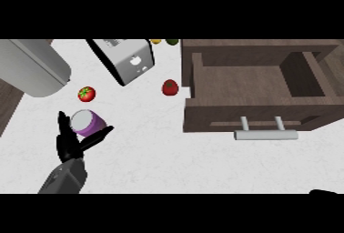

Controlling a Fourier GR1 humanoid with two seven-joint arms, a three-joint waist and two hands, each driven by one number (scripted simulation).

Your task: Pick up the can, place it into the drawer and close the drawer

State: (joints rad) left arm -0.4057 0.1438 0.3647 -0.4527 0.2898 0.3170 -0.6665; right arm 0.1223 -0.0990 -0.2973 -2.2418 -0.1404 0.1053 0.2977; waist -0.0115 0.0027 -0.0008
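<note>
A purple can with a pale lid lies on the white counter at the left. My left hand sits just below it, fingers straight on the can's left and thumb stretched out under its right side, not closed round it. The wooden drawer stands pulled open at the right, its inside bare, with a silver handle at its front. Only a dark tip of my right hand shows at the lower right edge.
A toaster stands at the back, a big grey pot-like vessel at the far left. A tomato lies just behind the can and a red pepper between can and drawer. Small yellow and green items sit behind the toaster.
</note>
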